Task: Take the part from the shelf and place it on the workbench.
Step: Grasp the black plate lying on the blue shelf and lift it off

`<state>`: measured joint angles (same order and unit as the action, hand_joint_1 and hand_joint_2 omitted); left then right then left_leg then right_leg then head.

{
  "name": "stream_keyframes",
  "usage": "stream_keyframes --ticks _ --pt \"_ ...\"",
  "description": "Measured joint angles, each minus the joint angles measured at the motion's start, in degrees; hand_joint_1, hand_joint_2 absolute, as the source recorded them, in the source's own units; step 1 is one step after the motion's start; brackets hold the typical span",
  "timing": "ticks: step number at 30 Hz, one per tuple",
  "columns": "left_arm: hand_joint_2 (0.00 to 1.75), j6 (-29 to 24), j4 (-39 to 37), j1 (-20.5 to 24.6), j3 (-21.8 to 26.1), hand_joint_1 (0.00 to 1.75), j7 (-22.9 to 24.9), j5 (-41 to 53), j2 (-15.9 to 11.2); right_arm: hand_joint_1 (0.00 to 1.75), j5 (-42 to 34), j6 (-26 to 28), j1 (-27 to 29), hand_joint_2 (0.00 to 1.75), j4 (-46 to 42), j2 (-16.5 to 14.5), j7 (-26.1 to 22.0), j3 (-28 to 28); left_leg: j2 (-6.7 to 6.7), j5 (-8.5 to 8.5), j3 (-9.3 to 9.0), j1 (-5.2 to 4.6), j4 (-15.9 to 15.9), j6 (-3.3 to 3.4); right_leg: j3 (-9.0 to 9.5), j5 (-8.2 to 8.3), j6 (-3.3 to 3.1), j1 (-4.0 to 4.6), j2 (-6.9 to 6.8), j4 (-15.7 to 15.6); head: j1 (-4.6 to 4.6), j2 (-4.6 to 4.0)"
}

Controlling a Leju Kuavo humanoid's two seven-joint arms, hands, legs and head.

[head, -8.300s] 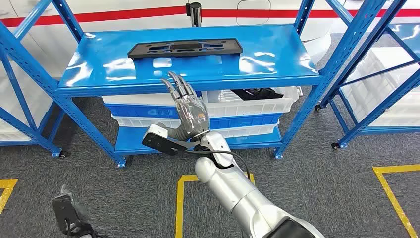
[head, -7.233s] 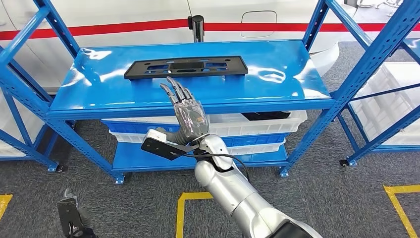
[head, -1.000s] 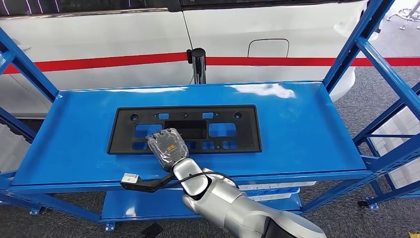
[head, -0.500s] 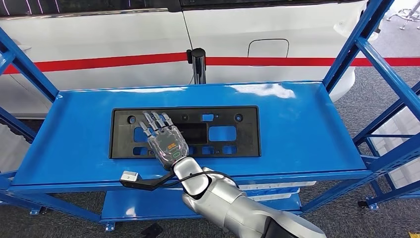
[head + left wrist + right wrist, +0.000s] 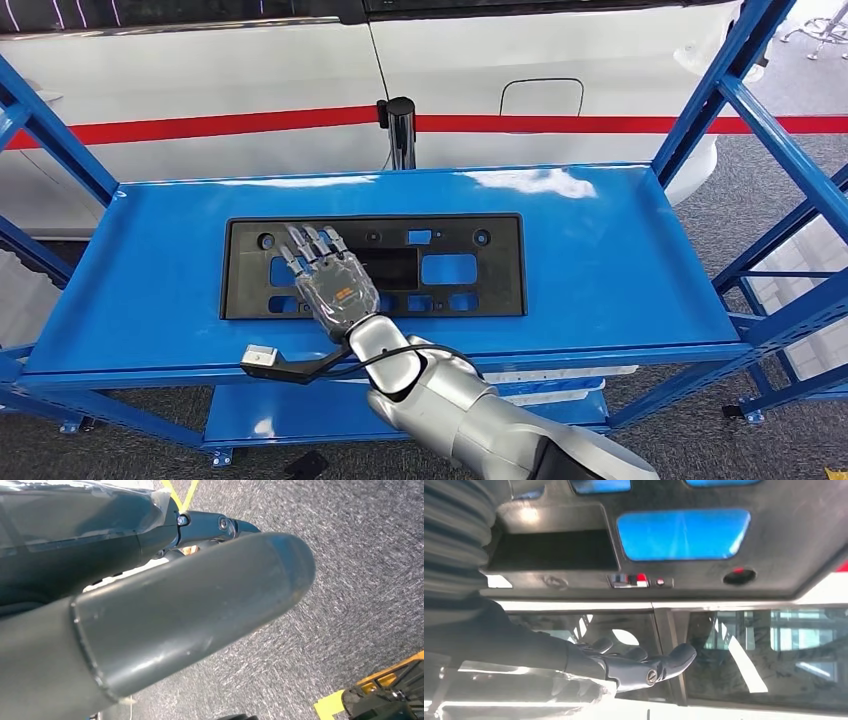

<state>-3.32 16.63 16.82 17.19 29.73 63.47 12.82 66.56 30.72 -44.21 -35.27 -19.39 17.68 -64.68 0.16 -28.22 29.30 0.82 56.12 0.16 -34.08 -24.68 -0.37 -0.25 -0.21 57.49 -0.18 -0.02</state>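
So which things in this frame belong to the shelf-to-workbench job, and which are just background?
Belongs to the job:
- black part, tilted up on the shelf
- blue shelf, top level
- right hand, fingers spread over the part's left half

Just background:
- white vehicle with red stripe behind the shelf
- black post
- grey carpet
- left hand, hanging over the floor

The right hand (image 5: 574, 667) came in with its dark fingers (image 5: 659, 667) stretched out straight, holding nothing. Close by was the black part (image 5: 774, 545), its cut-outs showing the blue shelf (image 5: 684, 532). Behind stood dark windows (image 5: 764, 650).
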Motion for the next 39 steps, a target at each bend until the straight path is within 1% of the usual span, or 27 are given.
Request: stream_keyframes --ticks 5,8,11,14,18,22,28,32,35,39 --pt "0.00 -0.25 -0.01 -0.01 1.68 0.00 -0.18 0.97 0.18 0.00 4.57 2.61 0.17 1.75 -2.88 -0.01 -0.41 2.63 0.00 0.00 0.01 0.00 0.00 0.00 0.00 0.00 0.00 0.00 0.00 0.00 0.01 0.00" --pt "0.00 -0.90 -0.02 -0.13 3.14 0.00 -0.87 1.08 0.19 0.00 9.41 4.30 0.92 1.75 -6.73 -0.03 -1.45 5.35 0.00 0.00 0.02 0.00 0.00 0.00 -0.01 0.00 0.00 0.00 0.00 0.00 0.00 0.00" --pt "0.00 -1.57 -0.02 -0.59 4.74 0.00 -1.90 1.39 0.20 0.00 14.39 3.14 2.88 1.75 -13.30 -0.04 -3.16 9.24 -0.01 -0.01 0.03 0.00 -0.01 0.00 -0.01 -0.01 0.00 0.00 0.00 0.00 -0.01 0.00" --pt "0.00 -1.80 -0.02 -1.10 5.90 0.00 -2.28 1.82 0.21 0.00 16.58 2.04 4.20 1.75 -18.83 -0.02 -4.13 12.51 -0.01 -0.01 0.04 -0.02 -0.01 0.00 -0.01 -0.01 0.00 -0.01 -0.01 0.00 0.00 0.00" --pt "0.00 -1.52 -0.02 -1.22 6.81 0.00 -2.48 2.68 0.24 0.00 18.30 1.99 5.28 1.75 -23.02 -0.03 -4.49 15.00 0.00 -0.01 0.03 -0.05 -0.01 0.00 -0.01 -0.01 0.00 -0.07 0.00 0.00 0.01 0.00" --pt "0.00 0.23 -0.03 -1.13 7.16 0.00 -2.68 4.64 0.25 0.00 20.36 1.46 5.73 1.75 -26.99 -0.02 -4.29 16.97 -0.01 0.00 0.02 -0.06 -0.01 0.01 -0.01 -0.01 0.00 -0.07 -0.01 0.00 0.01 0.00" --pt "0.00 1.51 -0.04 -0.46 7.16 0.00 -2.51 5.91 0.25 0.00 21.45 -1.81 7.92 1.75 -30.13 -0.02 -5.19 18.52 0.00 -0.01 0.02 -0.06 -0.01 0.01 -0.01 -0.01 0.00 -0.07 0.00 0.00 0.00 0.00" --pt "0.00 1.89 -0.04 -0.14 7.19 0.00 -2.23 6.14 0.25 0.00 19.03 -5.81 9.68 1.75 -30.09 -0.03 -6.88 18.32 -0.01 -0.01 0.04 -0.06 -0.02 0.01 -0.01 -0.01 0.00 -0.07 0.00 0.00 -0.01 0.00" --pt "0.00 1.66 -0.04 -0.07 7.35 0.00 -2.11 6.15 0.27 0.00 16.11 -7.89 10.13 1.75 -28.59 -0.02 -7.20 16.80 0.00 -0.01 0.05 -0.06 -0.02 0.01 -0.01 -0.01 0.00 -0.08 0.00 0.00 0.00 0.00" --pt "0.00 0.48 -0.04 -0.11 8.02 0.00 -1.60 6.26 0.61 0.00 12.99 -8.23 9.82 1.75 -23.61 -0.02 -6.45 13.51 -0.02 -0.01 0.05 -0.07 -0.02 0.01 -0.01 -0.01 0.00 -0.08 -0.01 0.00 0.00 0.00"
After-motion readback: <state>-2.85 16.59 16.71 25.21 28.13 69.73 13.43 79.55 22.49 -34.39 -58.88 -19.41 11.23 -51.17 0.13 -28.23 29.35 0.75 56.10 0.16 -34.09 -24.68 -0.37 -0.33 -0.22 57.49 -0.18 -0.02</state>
